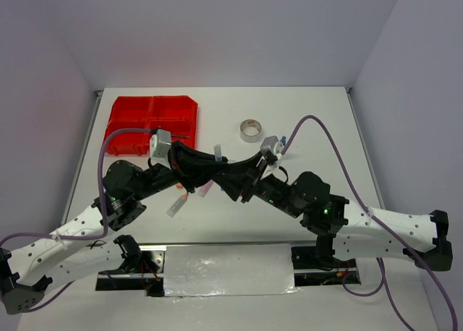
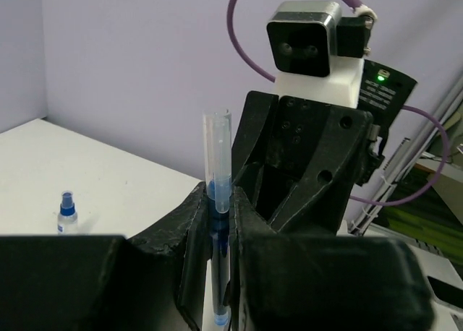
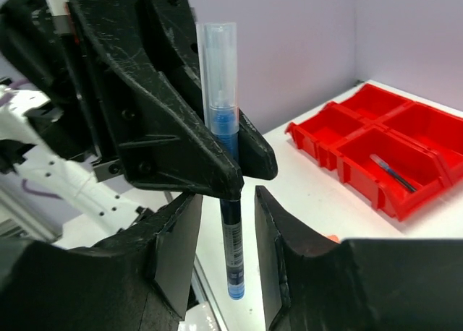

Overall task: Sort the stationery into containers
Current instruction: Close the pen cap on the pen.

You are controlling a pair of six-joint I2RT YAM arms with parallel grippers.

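Observation:
Both grippers meet above the middle of the table. My left gripper is shut on a dark-blue pen with a clear cap and holds it upright in the air. My right gripper is open, its fingers on either side of the same pen without touching it. The red organiser tray lies at the back left and also shows in the right wrist view. One compartment holds a thin dark-blue pen.
A grey tape roll lies at the back centre. A blue-capped clear bottle stands on the table. A clear marker and pink and orange pieces lie under the arms. An orange piece shows by my right finger.

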